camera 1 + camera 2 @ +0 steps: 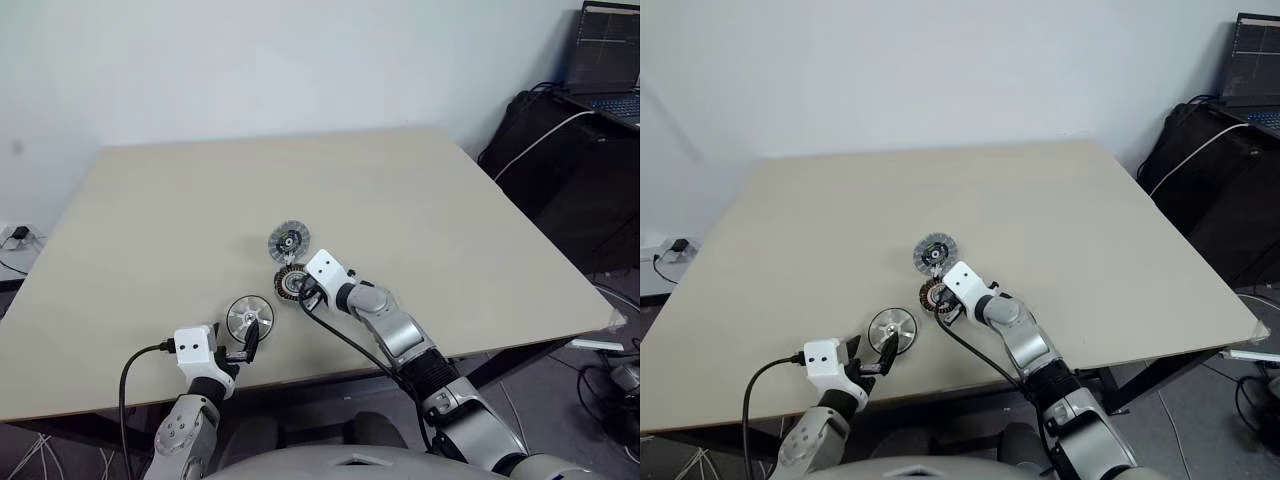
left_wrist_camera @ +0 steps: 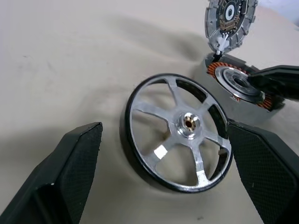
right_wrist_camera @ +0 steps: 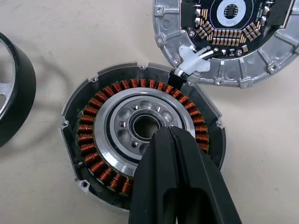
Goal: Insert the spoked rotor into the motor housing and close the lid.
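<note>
spoked rotor (image 2: 180, 151) between open left jaws

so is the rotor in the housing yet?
Out. The spoked rotor lies flat on the table, beside the motor housing, whose copper windings sit exposed.

On the table (image 1: 150, 220), lower centre of the frame: lid (image 1: 288, 241), housing (image 1: 289, 278), rotor (image 1: 247, 316) in a diagonal line, the rotor nearest the bottom edge.

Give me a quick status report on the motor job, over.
Left gripper open around shiny spoked rotor. Right gripper shut over copper-wound motor housing. Ribbed grey lid open beside housing.
</note>
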`<state>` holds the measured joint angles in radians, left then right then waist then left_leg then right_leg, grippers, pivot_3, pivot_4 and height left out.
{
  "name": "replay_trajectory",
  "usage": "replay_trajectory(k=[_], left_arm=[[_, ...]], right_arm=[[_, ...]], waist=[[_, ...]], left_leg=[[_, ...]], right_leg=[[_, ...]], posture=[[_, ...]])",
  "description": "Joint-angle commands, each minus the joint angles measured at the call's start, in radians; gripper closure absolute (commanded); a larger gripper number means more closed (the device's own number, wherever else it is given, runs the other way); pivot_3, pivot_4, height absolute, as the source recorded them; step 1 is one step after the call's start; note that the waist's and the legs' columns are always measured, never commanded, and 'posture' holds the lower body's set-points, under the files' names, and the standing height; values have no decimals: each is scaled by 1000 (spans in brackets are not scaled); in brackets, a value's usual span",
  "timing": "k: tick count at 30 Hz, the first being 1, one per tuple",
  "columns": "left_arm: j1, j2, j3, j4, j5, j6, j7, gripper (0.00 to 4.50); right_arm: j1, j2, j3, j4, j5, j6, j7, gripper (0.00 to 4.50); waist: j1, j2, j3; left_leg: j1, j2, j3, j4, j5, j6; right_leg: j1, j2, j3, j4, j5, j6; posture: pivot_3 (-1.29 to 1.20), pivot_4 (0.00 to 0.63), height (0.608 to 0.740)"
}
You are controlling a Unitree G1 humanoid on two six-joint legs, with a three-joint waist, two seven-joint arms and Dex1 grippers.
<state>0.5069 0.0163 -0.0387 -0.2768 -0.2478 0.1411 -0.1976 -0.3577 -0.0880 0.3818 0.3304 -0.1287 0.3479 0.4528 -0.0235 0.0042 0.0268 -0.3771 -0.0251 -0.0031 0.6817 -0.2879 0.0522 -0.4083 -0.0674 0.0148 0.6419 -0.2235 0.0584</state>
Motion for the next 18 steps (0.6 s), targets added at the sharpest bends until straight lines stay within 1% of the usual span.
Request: replay_trajectory(k=[1, 4, 9, 12, 14, 16, 18], left_arm=[[-13, 4, -3, -38, -6, -8, -5, 0], [-12, 3, -2, -38, -2, -12, 1, 0], [-1, -4, 5, -32, 10, -53, 11, 0], [2, -15, 17, -32, -27, -53, -3, 0], [1, -17, 22, -34, -63, -35, -23, 0], [-6, -18, 25, -31, -102, -5, -39, 0], [-17, -20, 30, -21, -130, 22, -43, 0]], right_arm=[[0, 14, -20, -94, 23, -1, 3, 4478], [21, 20, -20, -175, 44, -2, 17, 4478], [100, -10, -12, -321, 71, 15, 47, 4478], [147, -39, -14, -382, 76, 37, 53, 4478], [179, -59, -20, -419, 80, 54, 53, 4478], [209, -72, -28, -449, 85, 72, 46, 4478], [231, -78, -33, -471, 86, 88, 37, 4478]], waist=[[0, -1, 1], [-1, -1, 1], [5, -1, 2], [10, -2, 2], [11, -3, 3], [11, -4, 4], [10, -4, 4]], left_leg=[[0, 0, 0, 0, 0, 1], [-2, 0, 0, -1, 0, 1], [-3, 0, -1, -2, -1, 1], [-3, 0, -1, -1, -2, 1], [-3, 0, 0, -1, -2, 1], [-3, 0, -1, -1, -2, 1], [-3, 0, -1, -1, -2, 1]], right_leg=[[0, 0, 0, 0, 0, 0], [-2, 1, 0, -1, 3, -4], [-3, 1, 0, -2, 2, -4], [-2, 0, 0, -3, 1, -4], [-2, -4, 0, -3, 1, -3], [-2, -4, -1, -3, -1, 0], [-2, -4, -1, -3, -2, 1]], posture=[[0, 0, 740], [0, 0, 740], [0, 0, 740], [0, 0, 740], [0, 0, 740], [0, 0, 740], [0, 0, 740]])
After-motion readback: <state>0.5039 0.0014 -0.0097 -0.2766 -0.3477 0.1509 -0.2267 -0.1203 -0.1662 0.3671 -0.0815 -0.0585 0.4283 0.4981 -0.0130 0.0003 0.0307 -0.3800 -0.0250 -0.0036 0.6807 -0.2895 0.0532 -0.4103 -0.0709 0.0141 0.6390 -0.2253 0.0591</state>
